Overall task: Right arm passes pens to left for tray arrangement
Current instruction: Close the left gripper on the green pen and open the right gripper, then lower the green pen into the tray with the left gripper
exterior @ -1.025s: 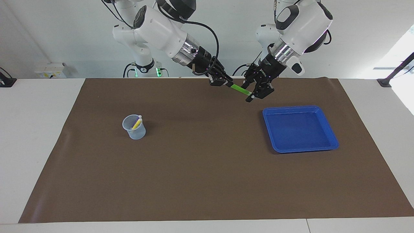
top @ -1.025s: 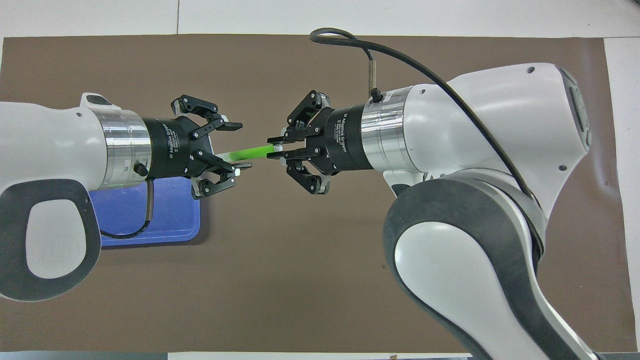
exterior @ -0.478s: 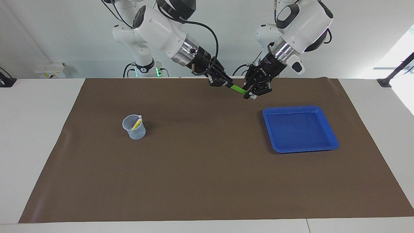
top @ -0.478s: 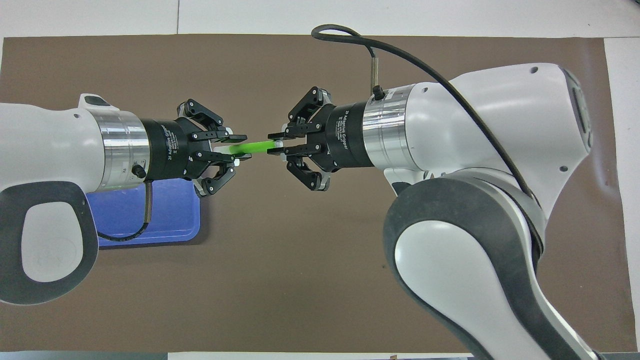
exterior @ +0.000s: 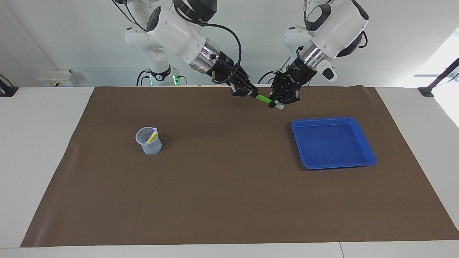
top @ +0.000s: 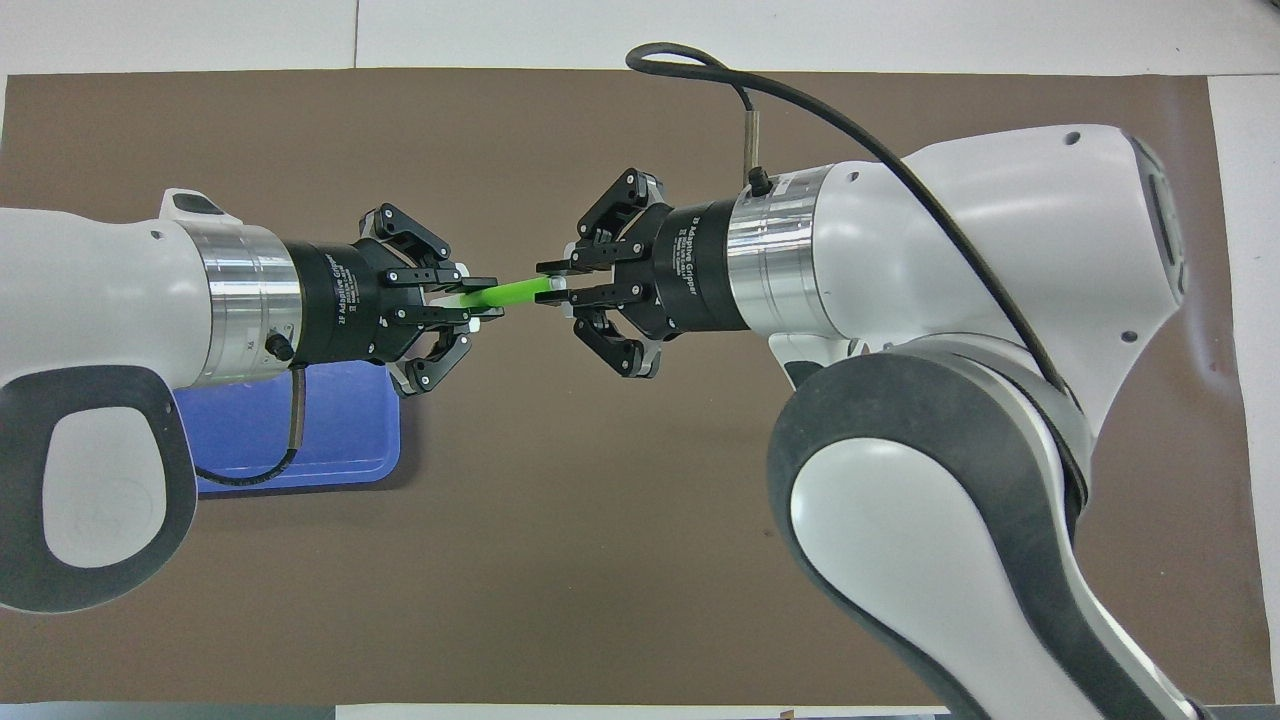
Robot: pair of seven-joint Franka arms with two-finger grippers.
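Observation:
A green pen hangs tilted in the air between both grippers, over the middle of the brown mat. My right gripper is shut on one end of it. My left gripper is closing on the other end, whose pale tip pokes out past the fingers. The blue tray lies on the mat toward the left arm's end, with nothing in it. A yellow pen stands in the small translucent cup toward the right arm's end.
A brown mat covers most of the white table. In the overhead view the right arm's bulk hides the cup, and the left arm covers part of the tray.
My left gripper's fingers, open around the green pen a second ago, have nearly closed on it. The joined grippers have barely moved. The right gripper has kept its hold.

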